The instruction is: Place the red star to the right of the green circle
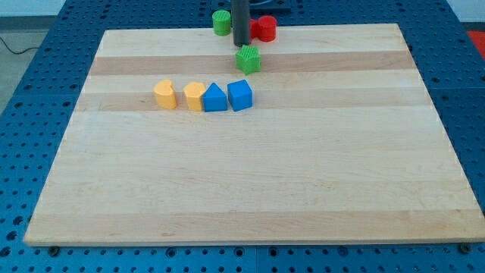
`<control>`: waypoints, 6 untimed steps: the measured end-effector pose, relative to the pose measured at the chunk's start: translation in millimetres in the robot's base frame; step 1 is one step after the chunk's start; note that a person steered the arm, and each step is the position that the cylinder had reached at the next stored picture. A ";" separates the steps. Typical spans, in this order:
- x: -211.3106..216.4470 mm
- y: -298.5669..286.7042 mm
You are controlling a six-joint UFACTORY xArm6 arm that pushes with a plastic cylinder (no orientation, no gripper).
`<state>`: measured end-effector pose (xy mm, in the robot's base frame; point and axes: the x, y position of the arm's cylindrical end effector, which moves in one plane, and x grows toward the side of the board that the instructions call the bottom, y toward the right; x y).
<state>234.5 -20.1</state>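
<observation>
The green circle (221, 22) stands at the board's top edge, left of my rod. A red block (264, 28), one of two red ones and partly hidden by the rod, stands just right of the rod at the same edge. I cannot make out its shape clearly. My tip (240, 43) is between these two blocks, slightly below them, close to the red block's left side. A green star-like block (248, 58) lies just below the tip.
A row of blocks lies left of centre: a yellow block (165, 94), a second yellow block (194, 96), a blue triangle-like block (214, 98) and a blue cube (239, 95). The wooden board (242, 182) sits on a blue perforated table.
</observation>
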 end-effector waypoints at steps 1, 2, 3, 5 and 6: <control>2.5 0.0; 2.6 8.7; 1.0 18.5; -21.9 18.7; -5.1 18.7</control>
